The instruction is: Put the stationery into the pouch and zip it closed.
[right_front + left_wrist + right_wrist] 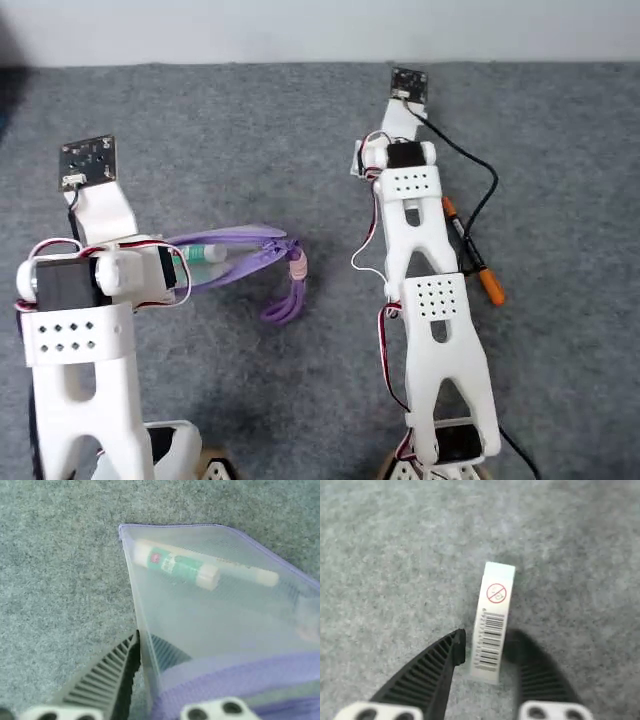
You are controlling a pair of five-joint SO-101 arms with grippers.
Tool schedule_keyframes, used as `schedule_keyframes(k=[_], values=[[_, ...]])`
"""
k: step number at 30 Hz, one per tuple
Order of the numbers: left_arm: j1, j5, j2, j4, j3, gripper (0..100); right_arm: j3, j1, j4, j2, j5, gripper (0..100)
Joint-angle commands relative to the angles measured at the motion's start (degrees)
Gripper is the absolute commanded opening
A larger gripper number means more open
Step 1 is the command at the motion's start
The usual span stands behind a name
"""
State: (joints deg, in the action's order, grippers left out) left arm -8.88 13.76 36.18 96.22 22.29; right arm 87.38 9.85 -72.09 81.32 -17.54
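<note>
Found the left gripper (152, 680) clamped on the pouch (215, 615), with fingers (107, 680) shut over its edge near 1 corner. Saw a clear pouch with purple trim, stretched from that gripper toward the middle of the grey bench (200, 120). Made out 1 glue stick (175, 566) inside it, green-labelled and white-capped, lying close along 1 side seam. Noted a pink zip pull (297, 265) at the pouch's far end and a purple strap (283, 303) looped on the bench just beyond it. Could not judge the zip's state. Found the right gripper (490, 650) low over the bench, well apart from the pouch, with fingers (432, 677) apart and set on either side of 1 end of a white eraser (494, 610). Saw the eraser lying flat on the bench, label up, with 1 fingertip just beside its edge and a shadowed gap toward the other. Could not confirm contact with either fingertip. Spotted an orange pen (490, 287) flat on the bench just beside the right arm (425, 250), on the side away from the pouch, with a black cable (487, 185) curving near it.
</note>
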Motion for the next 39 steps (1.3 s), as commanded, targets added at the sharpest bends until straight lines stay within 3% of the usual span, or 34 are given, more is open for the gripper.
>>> schedule_keyframes(k=[1,16,26,30,39], values=[[-0.2,-0.5,0.1,0.1,-0.2,1,5.3,0.4,-4.4,-0.5,1.0,3.5],[-0.5,-0.5,0.2,0.1,-0.2,1,9.0,1.6,-30.0,-13.7,8.9,0.8],[-0.5,-0.5,0.2,0.1,-0.3,1,7.6,2.5,-31.2,-23.6,12.9,0.8],[-0.5,-0.5,0.2,0.1,-0.3,1,-4.6,1.6,-31.2,-29.8,13.5,0.8],[-0.5,-0.5,0.2,0.1,-0.4,1,-53.7,1.7,-27.3,-51.0,13.4,0.8]])
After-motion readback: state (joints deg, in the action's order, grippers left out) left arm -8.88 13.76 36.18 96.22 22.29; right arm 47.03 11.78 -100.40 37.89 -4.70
